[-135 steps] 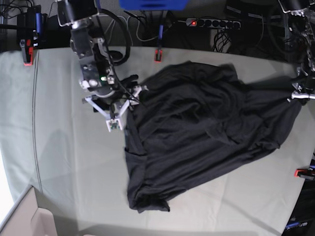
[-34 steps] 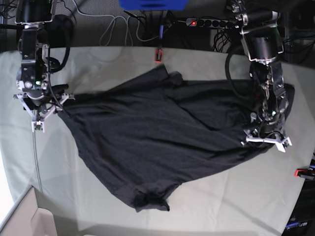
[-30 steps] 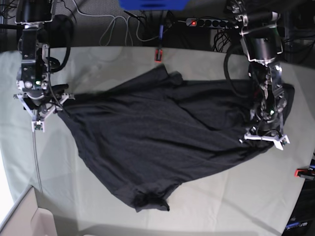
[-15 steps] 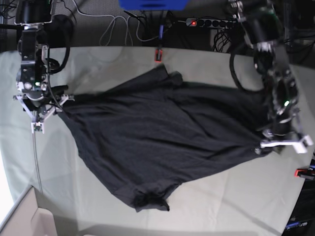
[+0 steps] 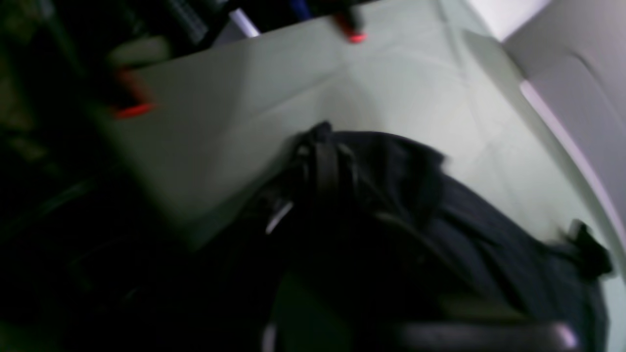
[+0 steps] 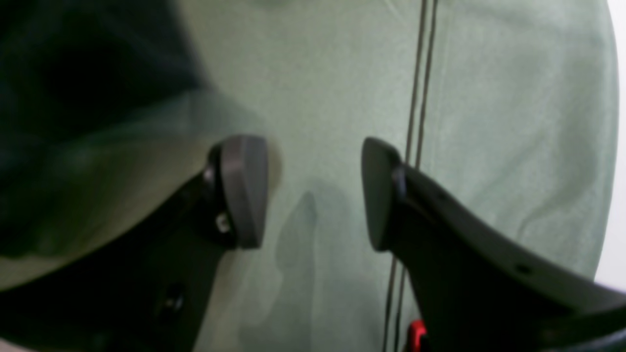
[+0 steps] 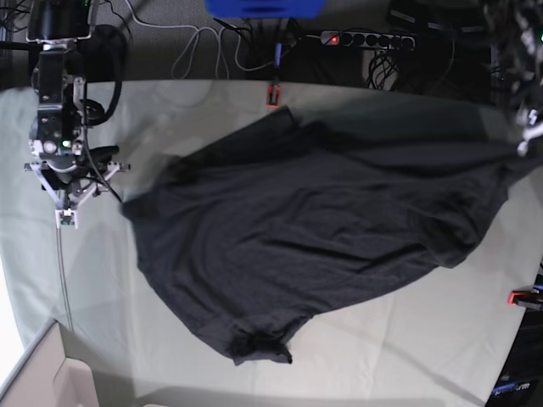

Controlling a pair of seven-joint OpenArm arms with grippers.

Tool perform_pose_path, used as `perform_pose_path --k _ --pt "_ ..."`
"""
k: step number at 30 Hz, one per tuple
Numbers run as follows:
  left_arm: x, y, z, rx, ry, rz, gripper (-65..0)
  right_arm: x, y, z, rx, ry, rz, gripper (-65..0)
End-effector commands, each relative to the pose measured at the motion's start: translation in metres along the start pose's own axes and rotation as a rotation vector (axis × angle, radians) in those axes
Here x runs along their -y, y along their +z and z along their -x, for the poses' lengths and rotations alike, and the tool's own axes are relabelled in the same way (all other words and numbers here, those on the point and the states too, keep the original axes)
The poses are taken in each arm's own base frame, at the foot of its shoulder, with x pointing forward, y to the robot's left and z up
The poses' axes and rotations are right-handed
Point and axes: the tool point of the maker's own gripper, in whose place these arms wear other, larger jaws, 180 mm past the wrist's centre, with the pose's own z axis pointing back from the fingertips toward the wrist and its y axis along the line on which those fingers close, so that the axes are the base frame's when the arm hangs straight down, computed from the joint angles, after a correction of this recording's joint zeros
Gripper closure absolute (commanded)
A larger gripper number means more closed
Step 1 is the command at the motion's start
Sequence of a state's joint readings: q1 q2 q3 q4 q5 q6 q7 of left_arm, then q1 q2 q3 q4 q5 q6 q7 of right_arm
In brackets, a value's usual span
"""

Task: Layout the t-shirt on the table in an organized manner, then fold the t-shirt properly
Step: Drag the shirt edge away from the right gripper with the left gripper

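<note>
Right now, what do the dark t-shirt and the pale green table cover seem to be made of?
The dark charcoal t-shirt: looks like soft matte knit, probably cotton; it drapes in loose wrinkles without shine. The pale grey-green table cover: seems a thin matte woven cloth, showing faint creases and a stitched seam line.

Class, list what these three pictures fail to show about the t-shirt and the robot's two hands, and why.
- Left hand: base view, cut off by the right edge and blurred; its grip is hidden.
- T-shirt print: not visible in any view.
- Left wrist view: blur and darkness hide the fabric held.
- Right hand: open over the table, empty; the t-shirt is just a dark blur.
</note>
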State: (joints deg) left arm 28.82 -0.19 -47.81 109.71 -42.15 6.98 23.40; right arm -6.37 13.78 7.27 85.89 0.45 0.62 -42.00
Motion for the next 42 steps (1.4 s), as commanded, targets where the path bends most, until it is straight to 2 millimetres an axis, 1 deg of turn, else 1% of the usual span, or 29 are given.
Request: perform_pose_path --k 1,2,5,7,11,12,13,14,15,17,19,20,21,23,25,27,28,29,30,32,34,35,38,39,42 --pt "-0.013 0.004 -0.002 0.006 0.011 -0.025 -0.4 0.007 0.003 -0.016 0.048 0.000 0.016 -31.4" --pt "-0.023 0.005 0.004 -0.011 0.018 -0.048 -0.4 0.004 0.003 -0.016 0.048 -0.002 0.011 -31.4" --pt "-0.046 0.005 0.025 -0.068 0.037 -0.103 -0.4 0.002 0.003 -0.015 0.047 -0.007 0.007 -31.4" --pt "-0.057 0.004 0.043 -0.114 0.046 -0.130 -0.4 0.001 0.003 -0.015 0.046 -0.008 0.006 -31.4" --pt "-0.066 0.003 0.076 -0.197 0.060 -0.155 -1.0 0.001 0.003 -0.013 0.042 -0.006 0.006 -31.4" --pt "-0.066 0.003 0.080 -0.209 0.061 -0.155 -1.5 0.001 0.003 -0.012 0.040 -0.006 0.005 -31.4" --pt "-0.065 0.004 0.084 -0.221 0.058 -0.152 -3.3 0.001 0.003 -0.012 0.040 -0.005 0.004 -31.4" --pt "-0.064 0.005 0.087 -0.229 0.055 -0.150 -6.6 0.001 0.003 -0.012 0.041 -0.004 0.005 -31.4" --pt "-0.066 0.008 0.090 -0.245 0.049 -0.151 -11.4 0.001 0.003 -0.011 0.039 -0.003 0.005 -31.4" --pt "-0.059 0.010 0.090 -0.268 0.045 -0.132 -20.9 0.002 0.003 -0.011 0.039 -0.002 0.007 -31.4" --pt "-0.045 0.015 0.087 -0.285 0.050 -0.101 -28.7 0.002 0.003 -0.011 0.039 -0.002 0.007 -31.4" --pt "-0.039 0.017 0.077 -0.262 0.053 -0.090 -31.4 0.002 0.003 -0.011 0.039 -0.002 0.007 -31.4" --pt "-0.032 0.019 0.062 -0.223 0.059 -0.078 -32.5 0.001 0.003 -0.011 0.039 -0.003 0.005 -31.4" --pt "-0.019 0.019 0.039 -0.148 0.072 -0.052 -32.5 0.001 0.003 -0.011 0.039 -0.003 0.005 -31.4" --pt "0.008 0.004 0.017 -0.075 0.095 0.008 -32.5 0.001 0.003 -0.011 0.039 -0.003 0.005 -31.4" --pt "0.038 -0.021 -0.010 -0.008 0.112 0.083 -32.5 0.001 0.003 -0.011 0.039 -0.003 0.005 -31.4" --pt "0.047 -0.033 -0.019 0.009 0.118 0.105 -32.5 0.001 0.003 -0.011 0.039 -0.003 0.005 -31.4" --pt "0.059 -0.047 -0.022 0.007 0.114 0.131 -32.5 0.001 0.003 -0.011 0.039 -0.003 0.005 -31.4" --pt "0.074 -0.062 -0.024 -0.003 0.107 0.158 -32.5 0.001 0.003 -0.011 0.039 -0.003 0.005 -31.4" --pt "0.105 -0.093 -0.034 -0.014 0.059 0.202 -32.5 0.002 0.003 -0.011 0.038 -0.002 0.006 -31.4" --pt "0.131 -0.121 -0.027 -0.050 0.009 0.211 -32.5 0.002 0.003 -0.011 0.038 -0.001 0.008 -31.4" --pt "0.138 -0.133 -0.022 -0.063 -0.009 0.200 -32.5 0.002 0.003 -0.010 0.036 -0.002 0.006 -31.4" --pt "0.151 -0.162 -0.007 -0.099 -0.074 0.161 -32.5 0.004 0.003 -0.010 0.034 -0.001 0.010 -31.4" --pt "0.152 -0.171 0.001 -0.116 -0.100 0.143 -32.5 0.005 0.003 -0.010 0.034 -0.003 0.012 -31.4" --pt "0.166 -0.199 0.034 -0.170 -0.199 0.107 -32.6 0.005 0.003 -0.010 0.032 -0.003 0.014 -31.4"
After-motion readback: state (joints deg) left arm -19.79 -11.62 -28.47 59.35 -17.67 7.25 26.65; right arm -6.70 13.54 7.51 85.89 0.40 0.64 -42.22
